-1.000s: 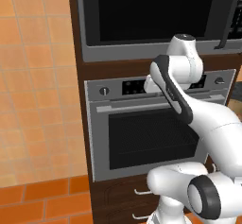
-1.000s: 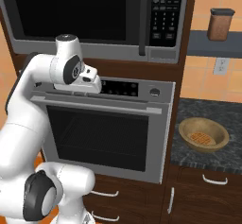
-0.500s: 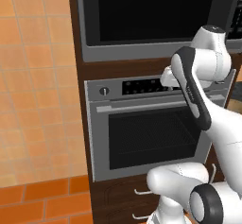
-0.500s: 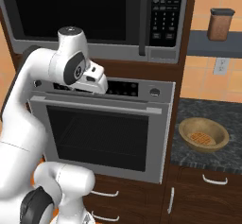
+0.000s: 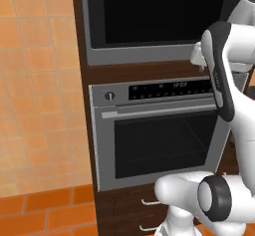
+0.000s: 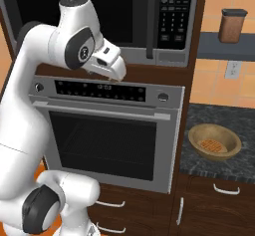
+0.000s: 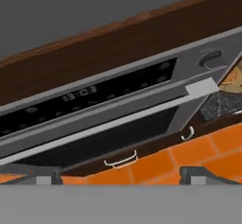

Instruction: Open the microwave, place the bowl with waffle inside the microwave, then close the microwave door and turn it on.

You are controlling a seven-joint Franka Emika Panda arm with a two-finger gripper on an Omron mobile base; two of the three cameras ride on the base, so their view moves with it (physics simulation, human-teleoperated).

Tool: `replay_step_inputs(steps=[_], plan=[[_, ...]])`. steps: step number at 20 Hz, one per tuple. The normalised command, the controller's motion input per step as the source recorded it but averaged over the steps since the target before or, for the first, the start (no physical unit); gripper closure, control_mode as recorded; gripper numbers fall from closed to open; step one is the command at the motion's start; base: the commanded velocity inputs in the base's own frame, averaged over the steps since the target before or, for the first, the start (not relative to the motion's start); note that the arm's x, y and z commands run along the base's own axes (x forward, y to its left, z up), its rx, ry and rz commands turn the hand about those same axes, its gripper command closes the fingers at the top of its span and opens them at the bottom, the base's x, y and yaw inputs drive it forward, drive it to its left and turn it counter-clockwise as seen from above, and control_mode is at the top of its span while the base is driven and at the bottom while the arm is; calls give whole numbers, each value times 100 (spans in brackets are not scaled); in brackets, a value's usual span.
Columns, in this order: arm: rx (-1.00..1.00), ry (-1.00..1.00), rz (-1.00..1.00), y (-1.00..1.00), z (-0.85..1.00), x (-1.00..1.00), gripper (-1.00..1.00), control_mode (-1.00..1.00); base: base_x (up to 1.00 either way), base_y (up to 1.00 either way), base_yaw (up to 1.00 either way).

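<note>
Microwave door [image 6: 79, 11] shut; end effector [image 7: 118, 175] wide, empty, facing oven [image 6: 107, 130]; bowl [image 6: 214, 141] apart on counter [image 6: 219, 168].

The arm stands raised, its gripper [image 7: 116, 176] angled downward (fingers spread wide).

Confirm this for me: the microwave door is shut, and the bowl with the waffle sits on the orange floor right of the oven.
Not quite. The microwave door is shut, but the bowl with the waffle sits on the dark speckled counter right of the oven, not on the floor. The right base view shows it.
</note>
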Motion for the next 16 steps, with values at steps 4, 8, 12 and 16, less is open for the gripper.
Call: replay_step_inputs(steps=[4, 8, 12, 16], plan=[[0, -30, -7, -35, 63, -12, -100, -100, 0, 0, 0], [0, -30, -6, -48, 46, -5, -100, -100, 0, 0, 0], [0, -38, 0, -56, 6, -1, -100, -100, 0, 0, 0], [-2, -23, 0, -57, 0, 0, -100, -100, 0, 0, 0]])
